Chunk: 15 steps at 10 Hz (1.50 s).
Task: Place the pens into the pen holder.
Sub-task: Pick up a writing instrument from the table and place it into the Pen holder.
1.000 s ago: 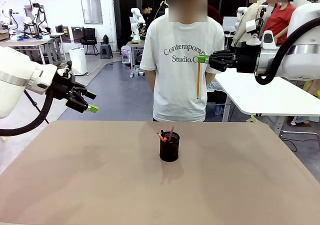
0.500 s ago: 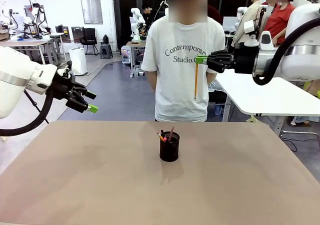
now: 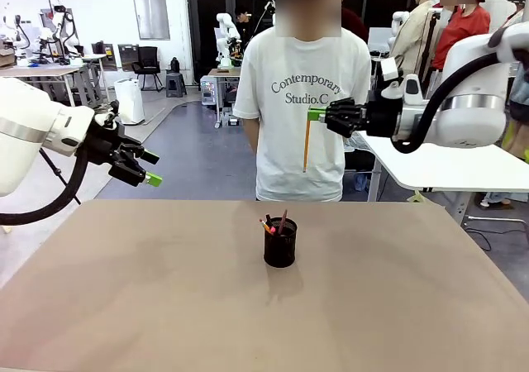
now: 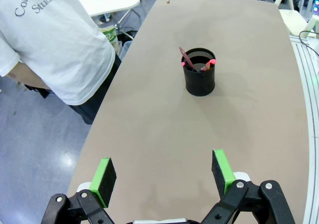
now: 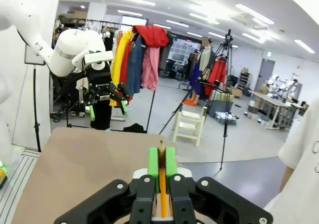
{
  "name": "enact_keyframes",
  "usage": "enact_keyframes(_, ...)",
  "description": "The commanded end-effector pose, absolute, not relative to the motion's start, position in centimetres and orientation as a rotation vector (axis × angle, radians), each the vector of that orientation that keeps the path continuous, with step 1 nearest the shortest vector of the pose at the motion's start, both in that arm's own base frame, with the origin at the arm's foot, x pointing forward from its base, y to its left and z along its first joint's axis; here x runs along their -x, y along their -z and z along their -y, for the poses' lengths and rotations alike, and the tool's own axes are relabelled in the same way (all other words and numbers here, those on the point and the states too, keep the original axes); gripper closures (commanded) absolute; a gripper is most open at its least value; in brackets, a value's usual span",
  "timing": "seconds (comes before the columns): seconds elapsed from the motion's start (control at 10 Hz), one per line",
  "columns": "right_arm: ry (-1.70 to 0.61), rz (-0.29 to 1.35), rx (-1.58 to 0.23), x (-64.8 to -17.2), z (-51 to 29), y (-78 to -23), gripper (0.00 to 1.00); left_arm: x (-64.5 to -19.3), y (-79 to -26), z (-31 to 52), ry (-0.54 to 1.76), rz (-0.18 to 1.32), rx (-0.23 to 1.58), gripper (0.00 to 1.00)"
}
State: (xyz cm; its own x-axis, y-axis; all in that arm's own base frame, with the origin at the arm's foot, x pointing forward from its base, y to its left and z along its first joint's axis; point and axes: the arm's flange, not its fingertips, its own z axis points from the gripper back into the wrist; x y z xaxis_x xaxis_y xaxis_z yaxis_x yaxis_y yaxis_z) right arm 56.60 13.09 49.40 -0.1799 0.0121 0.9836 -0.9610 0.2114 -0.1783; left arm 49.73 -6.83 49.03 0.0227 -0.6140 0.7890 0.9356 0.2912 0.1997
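white arms (image 3: 33,132), black grippers (image 3: 147,168) with green pads (image 4: 105,174).

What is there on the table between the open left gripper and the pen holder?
Nothing: in the left wrist view the table is bare from the left gripper up to the pen holder.

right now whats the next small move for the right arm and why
Probably carry on toward the pen holder: the right gripper grips the yellow-orange pen hanging upright, high above the table and off to the holder's side, so releasing here would miss.
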Motion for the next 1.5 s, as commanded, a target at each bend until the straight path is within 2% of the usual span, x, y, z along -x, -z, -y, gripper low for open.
enact_keyframes(0.0, -1.187, 1.428, -1.023, -58.4, -14.0, -48.1, 1.00, -49.7, -49.2, 6.5, 1.263, 0.925, 0.446, 0.00)
enact_keyframes(0.3, -1.160, 1.344, -1.123, -60.0, -15.4, -45.2, 1.00, -49.7, -49.2, 6.5, 1.263, 0.925, 0.446, 0.00)
enact_keyframes(0.7, -1.108, 1.238, -1.244, -59.4, -16.5, -42.7, 1.00, -49.7, -49.2, 6.5, 1.263, 0.925, 0.446, 0.00)
enact_keyframes(1.4, -1.068, 1.109, -1.283, -57.9, -16.8, -38.1, 1.00, -49.7, -49.2, 6.5, 1.263, 0.925, 0.446, 0.00)
